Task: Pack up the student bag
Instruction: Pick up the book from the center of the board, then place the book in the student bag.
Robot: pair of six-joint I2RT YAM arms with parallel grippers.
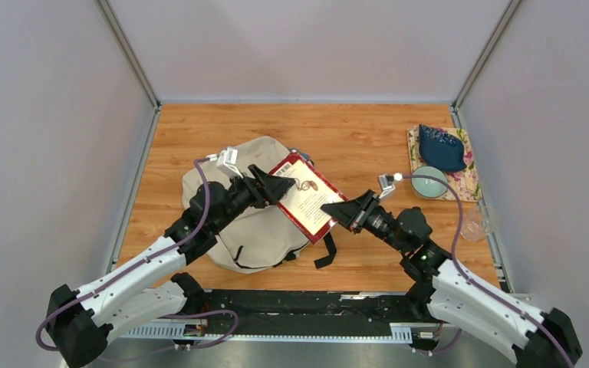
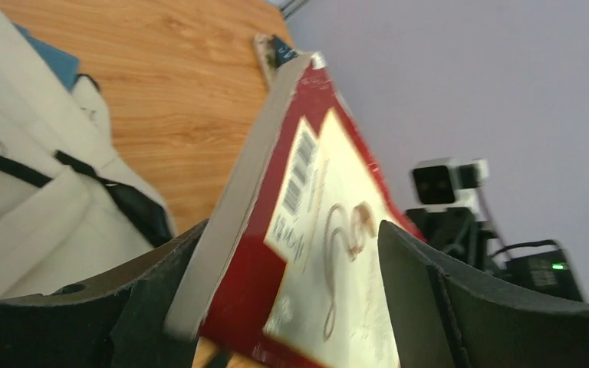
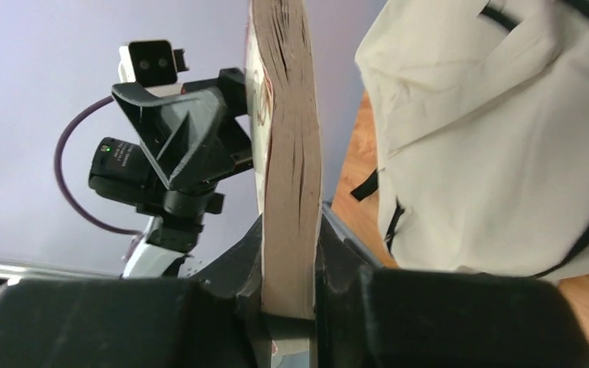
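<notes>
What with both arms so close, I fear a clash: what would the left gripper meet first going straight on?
The book: it stands between the left gripper's open fingers. Past it in that line, probably, comes the right gripper, clamped on the book's other end; depth is hard to judge.

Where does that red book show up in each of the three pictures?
Top external: the red book sits at centre, overlapping the right side of the beige backpack.
Left wrist: centre, cover showing; backpack left.
Right wrist: centre, edge-on; backpack right.
Shared landmark: the backpack.
</notes>
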